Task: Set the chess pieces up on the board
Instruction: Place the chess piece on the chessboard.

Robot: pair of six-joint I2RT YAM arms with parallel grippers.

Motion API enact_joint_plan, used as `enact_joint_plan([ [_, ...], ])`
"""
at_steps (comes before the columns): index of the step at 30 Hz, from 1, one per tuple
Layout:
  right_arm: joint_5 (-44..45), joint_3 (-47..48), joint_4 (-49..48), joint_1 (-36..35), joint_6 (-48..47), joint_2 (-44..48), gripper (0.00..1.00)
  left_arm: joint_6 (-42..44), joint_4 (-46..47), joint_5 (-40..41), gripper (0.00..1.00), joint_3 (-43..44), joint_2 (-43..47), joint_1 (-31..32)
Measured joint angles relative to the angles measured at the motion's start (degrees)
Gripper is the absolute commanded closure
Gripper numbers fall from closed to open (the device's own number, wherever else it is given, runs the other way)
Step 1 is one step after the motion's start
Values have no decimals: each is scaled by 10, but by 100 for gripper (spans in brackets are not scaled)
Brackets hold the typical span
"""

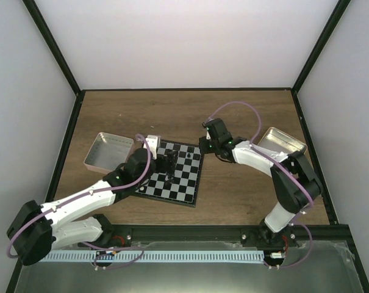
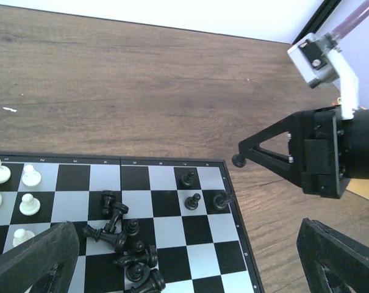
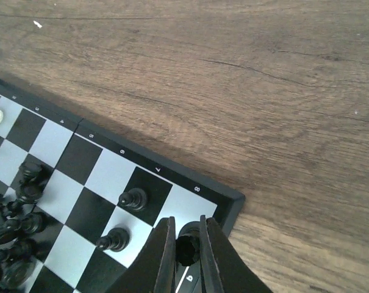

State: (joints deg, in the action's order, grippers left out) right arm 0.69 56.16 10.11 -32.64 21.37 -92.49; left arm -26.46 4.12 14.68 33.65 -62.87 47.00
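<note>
The board [image 1: 185,183] lies at the table's middle. In the left wrist view [image 2: 166,235] several black pieces [image 2: 132,256] lie toppled in a heap. Two black pawns [image 2: 190,189] and one leaning black piece [image 2: 221,200] stand near the right edge. White pieces [image 2: 28,178] stand at the left. My left gripper [image 1: 168,163] hovers over the board, wide open and empty [image 2: 184,256]. My right gripper [image 1: 204,148] is at the board's far right corner. Its fingers [image 3: 163,256] are shut on a black piece [image 3: 187,249] just above the corner squares.
A pinkish shallow tin [image 1: 108,151] sits left of the board. A shiny tin [image 1: 282,141] sits at the right, behind my right arm. Bare wood lies beyond the board. Black frame posts and white walls bound the table.
</note>
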Motion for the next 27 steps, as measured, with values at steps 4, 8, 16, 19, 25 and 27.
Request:
enact_joint_plan([
  [4, -3, 5, -8, 0, -12, -27, 99, -11, -10, -9, 0, 0, 10, -2],
  [8, -15, 5, -10, 0, -15, -43, 99, -16, -11, -14, 0, -2, 12, -2],
  [16, -26, 5, -31, -1, -23, -69, 99, -19, -10, -26, 0, -5, 7, -2],
  [19, -26, 5, -34, -1, -24, -76, 97, -18, -10, -28, 0, -5, 5, -2],
  [25, -35, 5, -43, -1, -27, -82, 95, -18, -9, -28, 0, -5, 5, -2],
  [27, -38, 5, -43, -1, -27, -82, 95, -17, -11, -27, 0, -5, 5, -2],
])
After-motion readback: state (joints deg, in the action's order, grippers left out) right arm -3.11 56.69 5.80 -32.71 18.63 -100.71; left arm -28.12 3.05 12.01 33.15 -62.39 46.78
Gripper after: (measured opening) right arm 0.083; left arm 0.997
